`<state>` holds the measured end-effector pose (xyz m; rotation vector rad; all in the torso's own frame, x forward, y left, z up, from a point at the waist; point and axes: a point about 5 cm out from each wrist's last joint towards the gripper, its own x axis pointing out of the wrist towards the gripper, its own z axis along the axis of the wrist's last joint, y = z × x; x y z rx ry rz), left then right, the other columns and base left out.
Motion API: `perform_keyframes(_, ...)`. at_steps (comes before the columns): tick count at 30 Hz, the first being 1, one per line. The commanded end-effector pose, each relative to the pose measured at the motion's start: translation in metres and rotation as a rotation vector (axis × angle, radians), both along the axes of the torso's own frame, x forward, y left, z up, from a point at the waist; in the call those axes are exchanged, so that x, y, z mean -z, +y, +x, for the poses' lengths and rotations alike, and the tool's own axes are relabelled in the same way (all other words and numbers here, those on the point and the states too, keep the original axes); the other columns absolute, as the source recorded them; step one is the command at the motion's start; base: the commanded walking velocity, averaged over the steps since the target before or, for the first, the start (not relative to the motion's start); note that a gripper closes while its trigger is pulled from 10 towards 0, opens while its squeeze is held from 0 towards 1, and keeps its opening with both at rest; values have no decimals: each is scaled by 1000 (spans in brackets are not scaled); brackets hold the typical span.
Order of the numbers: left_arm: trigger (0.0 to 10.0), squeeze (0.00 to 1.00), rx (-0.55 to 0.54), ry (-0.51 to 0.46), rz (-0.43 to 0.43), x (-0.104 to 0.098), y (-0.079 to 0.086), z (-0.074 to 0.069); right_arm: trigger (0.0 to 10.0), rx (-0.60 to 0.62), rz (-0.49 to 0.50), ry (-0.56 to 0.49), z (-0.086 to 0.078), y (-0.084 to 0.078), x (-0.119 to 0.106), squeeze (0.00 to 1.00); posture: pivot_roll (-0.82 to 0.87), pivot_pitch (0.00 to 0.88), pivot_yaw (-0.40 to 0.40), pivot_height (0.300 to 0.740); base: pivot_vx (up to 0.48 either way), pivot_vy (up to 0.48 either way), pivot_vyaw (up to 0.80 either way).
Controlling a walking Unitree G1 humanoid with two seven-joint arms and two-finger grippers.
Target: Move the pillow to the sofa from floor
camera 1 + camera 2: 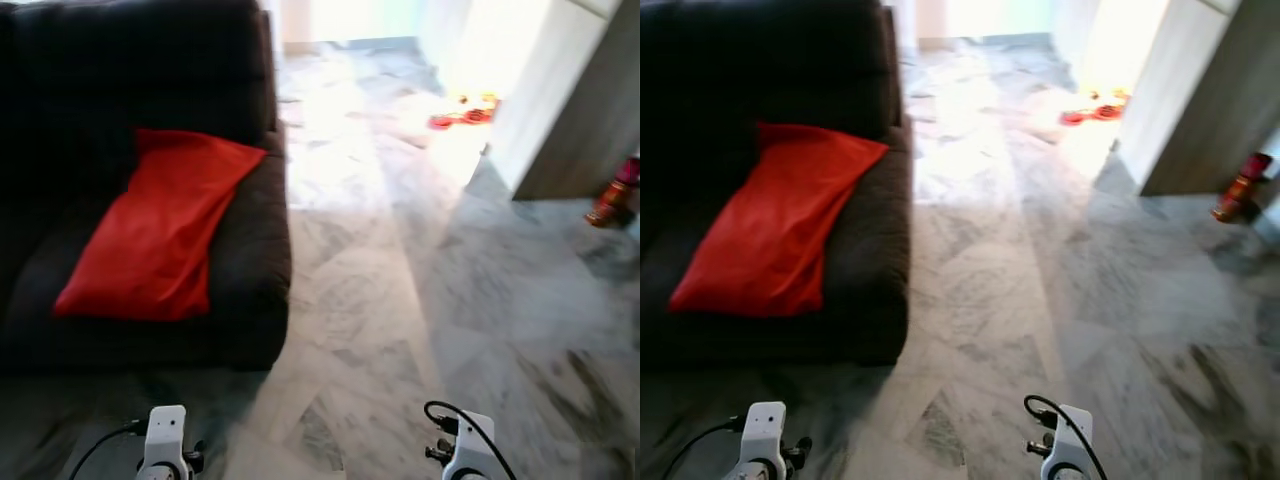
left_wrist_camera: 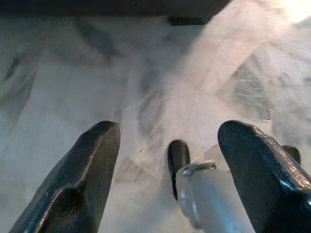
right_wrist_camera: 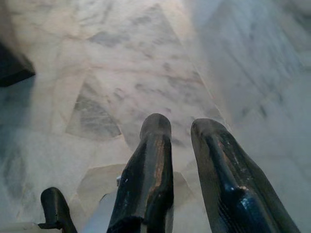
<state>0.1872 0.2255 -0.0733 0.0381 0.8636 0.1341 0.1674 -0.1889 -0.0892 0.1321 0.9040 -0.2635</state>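
A: Nearest first?
B: Two white arms low at the near edge of the head views, left arm and right arm, each with a black cable at the wrist, both hanging over the marble floor.

A: Left pincer?
B: Left pincer spread wide over pale grey-veined tile, nothing between its black fingers. Beyond them, part of the robot's own silver base and its black feet.

A: Right pincer?
B: Right pincer parted only by a narrow gap, empty, pointing down at the floor. Dark corner of the sofa base at the edge of that wrist view.

A: And the pillow?
B: Red pillow up on the seat of the dark sofa, leaning back against the backrest, lower end near the front edge of the seat. Well apart from both pincers, on the robot's left.

A: Farther off?
B: To the right, a grey-brown cabinet wall with a red bottle-like object standing at its foot on the floor. Farthest back, a bright sunlit patch of floor with small red and yellow things, too washed out to identify.
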Motion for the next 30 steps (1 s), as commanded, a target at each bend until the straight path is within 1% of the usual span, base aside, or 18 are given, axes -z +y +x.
perform_keyframes(1,10000,0,4,28,3,2,3,-3,10000,19,4,8,-1,1,1,0,21,12,47,740,0,0,-744)
perform_keyframes(10,10000,0,5,35,26,0,10,-4,10000,28,6,8,0,3,0,0,22,9,53,740,0,0,-736)
perform_keyframes(14,10000,0,7,41,20,1,9,-5,10000,27,4,11,0,3,1,0,22,2,55,740,0,0,-723)
perform_keyframes(18,10000,0,48,55,29,2,7,-4,10000,28,3,11,0,3,1,0,18,0,57,740,0,0,-716)
perform_keyframes(26,10000,0,59,55,39,1,7,-3,10000,29,2,12,0,3,1,0,14,0,59,740,0,0,-717)
perform_keyframes(30,10000,0,71,70,44,2,7,-4,10000,23,0,15,0,3,1,0,22,0,56,740,252,0,-717)
